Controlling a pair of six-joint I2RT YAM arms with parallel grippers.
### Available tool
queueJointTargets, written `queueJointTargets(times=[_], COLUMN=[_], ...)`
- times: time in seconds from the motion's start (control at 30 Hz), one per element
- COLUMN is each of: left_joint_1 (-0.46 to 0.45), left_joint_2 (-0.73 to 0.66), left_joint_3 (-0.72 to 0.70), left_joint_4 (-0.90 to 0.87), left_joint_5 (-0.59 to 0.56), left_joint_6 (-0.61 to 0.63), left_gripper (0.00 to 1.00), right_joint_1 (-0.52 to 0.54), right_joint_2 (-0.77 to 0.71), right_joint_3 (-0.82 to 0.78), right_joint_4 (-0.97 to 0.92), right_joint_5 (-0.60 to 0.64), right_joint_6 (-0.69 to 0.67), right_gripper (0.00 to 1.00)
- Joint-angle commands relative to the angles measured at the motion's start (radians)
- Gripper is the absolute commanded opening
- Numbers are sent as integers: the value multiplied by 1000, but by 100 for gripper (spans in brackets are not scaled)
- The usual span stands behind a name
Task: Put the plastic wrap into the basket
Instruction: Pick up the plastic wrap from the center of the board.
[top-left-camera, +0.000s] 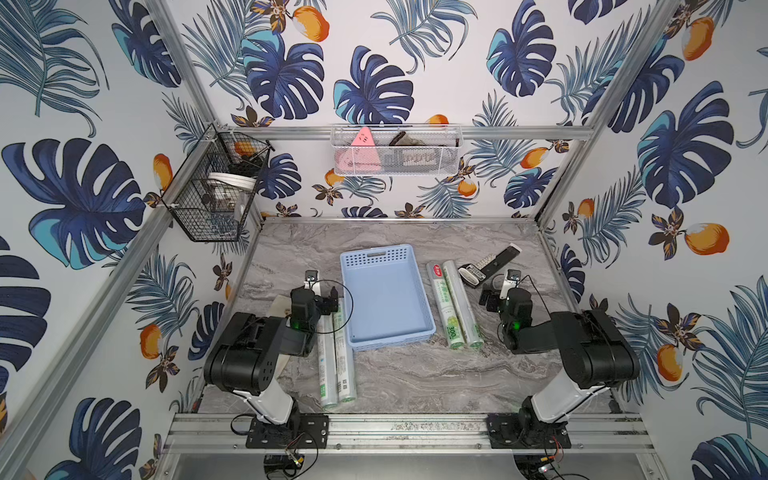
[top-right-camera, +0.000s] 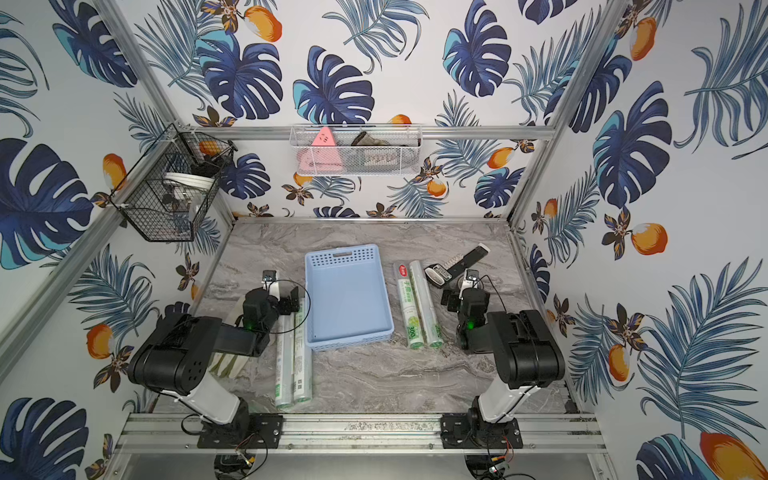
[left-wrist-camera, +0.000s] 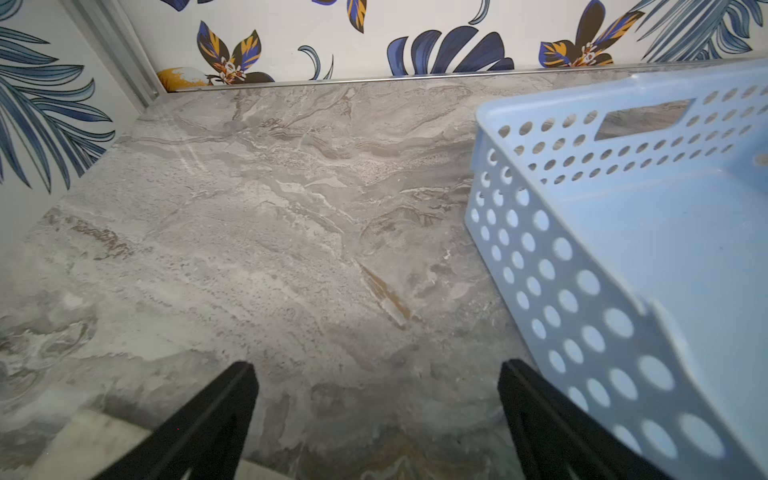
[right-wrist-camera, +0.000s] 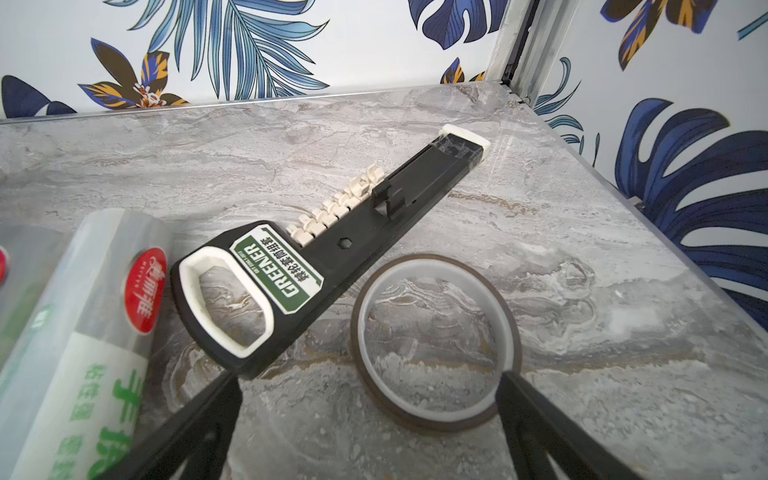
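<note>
Light-blue perforated basket empty, mid-table where both arms reach. Plastic wrap all outside it: left pair of rolls just beside its left wall, partly under that arm; right pair of rolls near its right wall, parallel to it, suiting lengthwise loading. Left gripper spread wide, empty, over bare tabletop beside the basket. Right gripper equally wide, empty, beyond the right pair, over black GREENER tool and tape ring.

Wallpaper with blue leaves and orange fruit covers three walls. A grey marble-patterned tabletop lies inside an aluminium frame. A black wire basket and a white mesh basket hang above.
</note>
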Motion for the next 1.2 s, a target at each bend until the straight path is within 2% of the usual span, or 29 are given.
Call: queueJointTargets(times=[0.0, 0.1, 0.33, 0.5, 0.6, 0.67, 0.77, 0.87, 0.93, 0.97, 1.03, 1.1, 1.17], left_joint_1=[-4, -4, -2, -34, -63, -85, -93, -93, -93, -93, -92, -89, -89], left_joint_2=[-5, -2, -5, -16, -57, -180, -325, -407, -442, -447, -438, -414, -395], left_joint_3=[-1, -3, -7, -37, -86, -87, -9, 103, 201, 259, 376, 496, 557], left_joint_4=[21, 28, 29, 84, 164, 43, -188, -432, -622, -724, -964, -1138, -1212], left_joint_5=[-19, -19, -22, -99, -193, -235, -275, -323, -356, -401, -481, -387, -280], left_joint_6=[15, 14, 16, 24, 23, 27, 20, -49, -129, -197, -363, -356, -388], left_gripper=[99, 99, 99, 99, 99, 99, 99, 99, 99, 99, 99, 99, 99], right_joint_1=[-3, -38, -37, -8, -1, 9, 18, 18, 17, 15, 14, 14, 18], right_joint_2=[-3, -8, -12, -39, -65, -149, -268, -325, -335, -327, -296, -258, -210], right_joint_3=[7, 24, 9, -15, -26, 13, 167, 316, 419, 484, 604, 664, 728], right_joint_4=[-9, -56, -23, 1, 19, -122, -501, -773, -923, -1027, -1193, -1318, -1457], right_joint_5=[-8, -57, -47, -31, -5, 4, 116, 112, 75, 10, -195, -309, -422], right_joint_6=[11, 37, 25, -3, -8, -16, 52, 198, 360, 421, 364, 378, 352], right_gripper=[100, 100, 100, 100, 100, 100, 100, 100, 100, 100, 100, 98, 94])
